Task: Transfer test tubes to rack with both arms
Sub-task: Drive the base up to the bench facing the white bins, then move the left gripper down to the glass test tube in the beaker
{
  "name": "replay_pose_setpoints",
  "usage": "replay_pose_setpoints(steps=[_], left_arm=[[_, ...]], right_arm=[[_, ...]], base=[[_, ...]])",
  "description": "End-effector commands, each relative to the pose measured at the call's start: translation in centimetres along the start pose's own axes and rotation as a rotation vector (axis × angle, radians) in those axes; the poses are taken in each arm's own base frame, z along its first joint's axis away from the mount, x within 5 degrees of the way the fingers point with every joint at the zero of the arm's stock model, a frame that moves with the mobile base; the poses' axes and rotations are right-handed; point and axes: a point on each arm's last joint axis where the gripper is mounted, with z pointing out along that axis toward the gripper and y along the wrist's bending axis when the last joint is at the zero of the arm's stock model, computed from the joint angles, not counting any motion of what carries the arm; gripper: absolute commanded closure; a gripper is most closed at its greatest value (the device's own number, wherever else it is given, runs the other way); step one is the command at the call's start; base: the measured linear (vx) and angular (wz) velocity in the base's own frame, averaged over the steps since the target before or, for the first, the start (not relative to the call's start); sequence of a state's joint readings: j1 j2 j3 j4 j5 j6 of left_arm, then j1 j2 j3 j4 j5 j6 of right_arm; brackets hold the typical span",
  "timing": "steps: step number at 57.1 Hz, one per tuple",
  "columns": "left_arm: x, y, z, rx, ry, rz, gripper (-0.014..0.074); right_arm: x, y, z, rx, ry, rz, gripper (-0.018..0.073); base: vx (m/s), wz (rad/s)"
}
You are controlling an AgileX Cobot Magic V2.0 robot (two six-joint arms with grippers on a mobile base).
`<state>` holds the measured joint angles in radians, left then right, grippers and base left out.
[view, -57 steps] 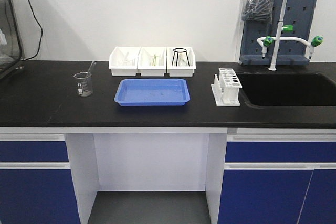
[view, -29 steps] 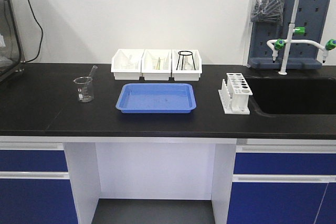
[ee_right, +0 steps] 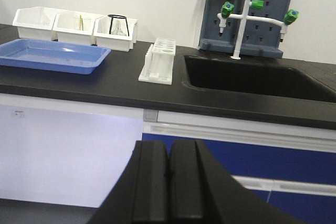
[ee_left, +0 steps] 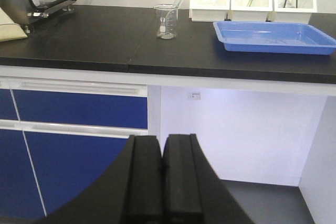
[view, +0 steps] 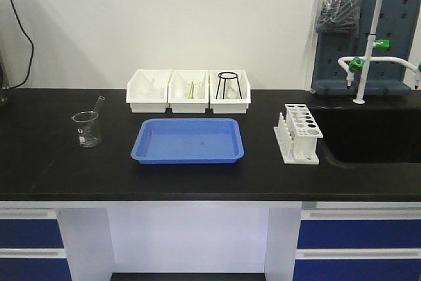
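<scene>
The white rack (view: 301, 133) stands on the black counter, right of the blue tray and beside the sink; it also shows in the right wrist view as the rack (ee_right: 157, 61). Thin test tubes (view: 191, 89) lie faintly visible in the white bins at the back. My left gripper (ee_left: 162, 140) is shut with nothing in it, low in front of the counter's open knee space. My right gripper (ee_right: 168, 145) is also shut and empty, below the counter edge near the blue drawers. Neither arm appears in the exterior view.
A blue tray (view: 187, 141) lies mid-counter before three white bins (view: 148, 100); the right bin holds a black wire stand (view: 228, 83). A glass beaker (view: 87, 127) with a leaning rod stands left. A sink (view: 375, 143) and a white faucet (view: 368, 44) are at the right.
The exterior view has shifted: the counter now looks nearer and lower in the frame. Nothing on the counter has moved relative to the rest.
</scene>
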<state>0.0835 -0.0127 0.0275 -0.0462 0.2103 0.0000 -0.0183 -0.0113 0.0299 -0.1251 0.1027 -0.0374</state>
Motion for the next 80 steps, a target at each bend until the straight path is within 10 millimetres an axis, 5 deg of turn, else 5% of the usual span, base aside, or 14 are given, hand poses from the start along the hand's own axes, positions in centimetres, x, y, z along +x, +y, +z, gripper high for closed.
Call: replay_pose_setpoints(steps=[1, 80], left_arm=[[-1.63, -0.06, -0.34, 0.005, -0.119, -0.008, 0.0601], [-1.63, -0.06, -0.34, 0.005, -0.119, -0.008, 0.0601]], right_arm=[[-0.33, 0.05, -0.03, 0.002, -0.079, -0.004, 0.0568], [-0.33, 0.05, -0.03, 0.002, -0.079, -0.004, 0.0568]], base=[[0.32, 0.05], [0.35, -0.01]])
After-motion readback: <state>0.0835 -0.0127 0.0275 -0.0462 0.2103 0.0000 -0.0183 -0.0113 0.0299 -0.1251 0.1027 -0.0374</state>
